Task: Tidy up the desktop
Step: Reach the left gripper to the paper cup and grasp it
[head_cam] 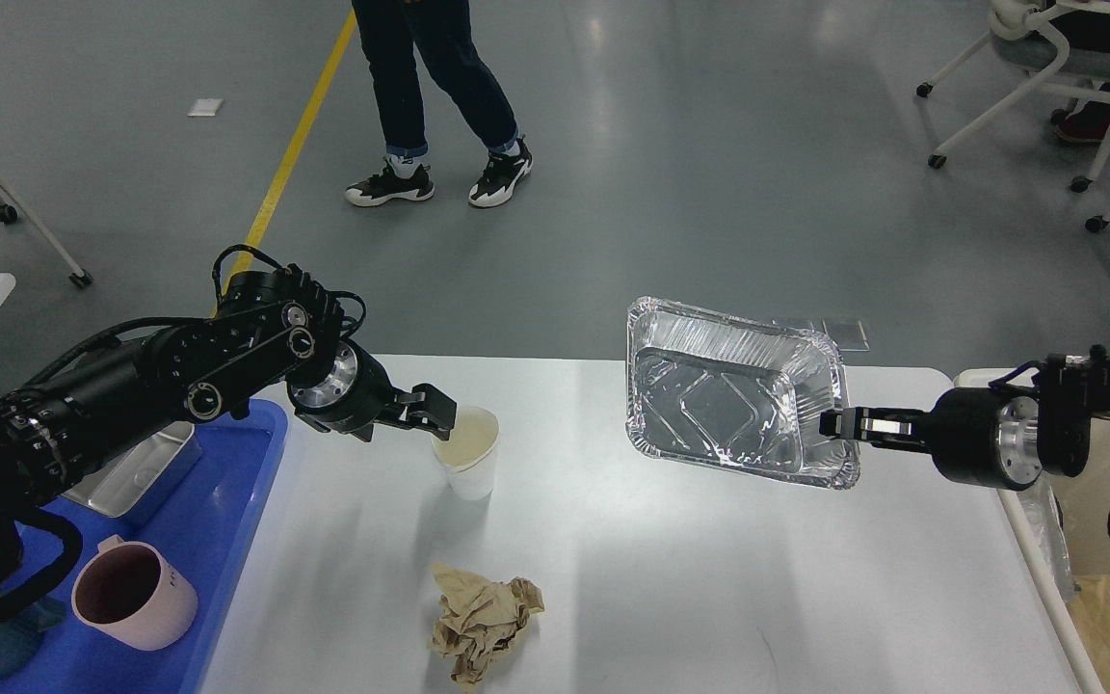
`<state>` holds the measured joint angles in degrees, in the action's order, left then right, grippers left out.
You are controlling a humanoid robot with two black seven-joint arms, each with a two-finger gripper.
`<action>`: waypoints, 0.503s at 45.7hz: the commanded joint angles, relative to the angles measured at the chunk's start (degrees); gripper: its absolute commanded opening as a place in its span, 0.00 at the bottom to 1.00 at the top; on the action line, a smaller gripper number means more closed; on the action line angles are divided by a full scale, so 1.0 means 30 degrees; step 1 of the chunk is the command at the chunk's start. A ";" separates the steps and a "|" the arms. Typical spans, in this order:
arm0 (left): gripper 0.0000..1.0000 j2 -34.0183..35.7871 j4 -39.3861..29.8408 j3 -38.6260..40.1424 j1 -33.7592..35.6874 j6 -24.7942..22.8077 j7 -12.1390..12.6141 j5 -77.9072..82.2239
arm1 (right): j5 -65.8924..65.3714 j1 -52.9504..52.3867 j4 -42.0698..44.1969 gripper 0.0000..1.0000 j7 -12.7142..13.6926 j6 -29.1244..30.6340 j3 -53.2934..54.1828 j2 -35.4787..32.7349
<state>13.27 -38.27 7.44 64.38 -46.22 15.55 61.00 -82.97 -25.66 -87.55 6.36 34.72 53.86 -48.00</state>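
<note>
The white table fills the lower middle of the view. The left gripper is open at the rim of a white paper cup standing on it. The right gripper pinches the rim of a foil tray, held tilted above the table. A crumpled brown paper lies near the front edge

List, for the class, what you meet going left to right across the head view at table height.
Blue tray → pink mug → left gripper → white paper cup → crumpled brown paper → foil tray → right gripper.
</note>
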 commanded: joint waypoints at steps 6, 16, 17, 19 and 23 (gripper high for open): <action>0.98 -0.1052 0.1241 -0.0020 -0.0221 0.0993 0.0030 -0.0001 | 0.0000 0.0087 0.0005 0.00 -0.0009 0.0000 0.0033 -0.0026; 0.97 -0.1492 0.1476 -0.0634 -0.0368 0.2164 0.0030 -0.0059 | 0.0029 0.0116 0.0005 0.00 -0.0009 0.0000 0.0180 -0.0026; 0.98 -0.1550 0.1476 -0.0635 -0.0339 0.2165 0.0030 -0.0088 | 0.0001 0.0145 0.0005 0.00 -0.0009 0.0000 0.0209 -0.0055; 0.98 -0.1697 0.1447 -0.0635 -0.0281 0.2019 0.0030 -0.0176 | 0.0000 0.0145 0.0005 0.00 -0.0009 0.0029 0.0239 -0.0084; 0.97 -0.1727 0.1446 -0.0664 -0.0163 0.1901 0.0001 -0.0147 | 0.0000 0.0233 0.0005 0.00 -0.0009 0.0000 0.0268 -0.0114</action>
<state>8.40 -33.87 5.59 63.40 -40.23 15.65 60.60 -82.94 -25.24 -87.54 6.33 34.71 54.55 -48.19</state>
